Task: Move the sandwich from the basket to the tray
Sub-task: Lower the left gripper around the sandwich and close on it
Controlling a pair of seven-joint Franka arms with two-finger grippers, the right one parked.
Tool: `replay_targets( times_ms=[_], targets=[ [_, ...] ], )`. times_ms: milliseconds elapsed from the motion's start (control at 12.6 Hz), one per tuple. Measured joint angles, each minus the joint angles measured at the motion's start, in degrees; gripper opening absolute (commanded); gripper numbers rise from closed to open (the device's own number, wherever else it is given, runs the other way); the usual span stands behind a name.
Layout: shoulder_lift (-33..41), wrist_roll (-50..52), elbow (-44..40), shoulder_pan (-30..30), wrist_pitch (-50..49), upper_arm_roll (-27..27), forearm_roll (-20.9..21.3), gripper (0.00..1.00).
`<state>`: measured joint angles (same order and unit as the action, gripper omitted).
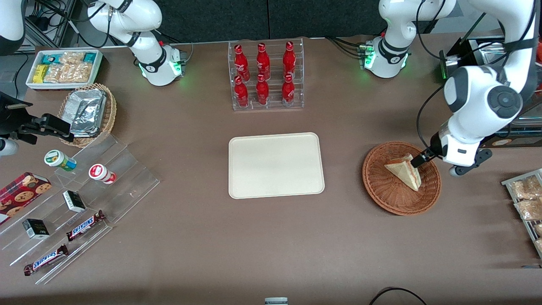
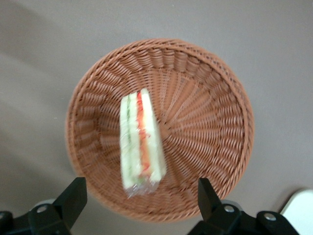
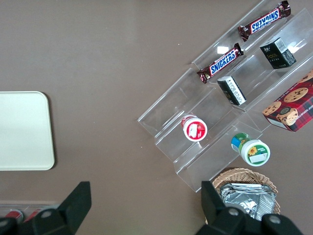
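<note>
The sandwich point(image 1: 404, 170) lies in the middle of the basket point(image 1: 381, 192), toward the working arm's end of the table point(image 1: 271, 245), untouched. The gripper point(image 2: 142, 196) hovers above it, jaws spread wide. The tray point(image 1: 275, 165) sits mid-table, apart from the basket.

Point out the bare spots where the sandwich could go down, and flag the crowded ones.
The tray is bare all over. Bare tabletop lies between the tray and the basket, and between the tray and the bottle rack. Crowded: the acrylic steps of snacks. The open end effector hovers above the sandwich in the basket.
</note>
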<state>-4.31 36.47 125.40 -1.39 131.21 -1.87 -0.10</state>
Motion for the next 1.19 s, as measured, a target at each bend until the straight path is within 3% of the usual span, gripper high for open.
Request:
replay_targets(
  times_ms=[876,1035,1115,1195],
  targets=[
    [-6.9,7.7,2.3,-0.1,4.1,-0.1,0.0,0.99],
    [-7.8,7.9,2.3,-0.1,4.2,-0.1,0.0,0.90],
    [-8.2,7.9,2.3,-0.1,4.3,-0.1,0.0,0.76],
    [-8.5,8.4,2.3,-0.1,4.4,0.0,0.0,0.51]
  ],
)
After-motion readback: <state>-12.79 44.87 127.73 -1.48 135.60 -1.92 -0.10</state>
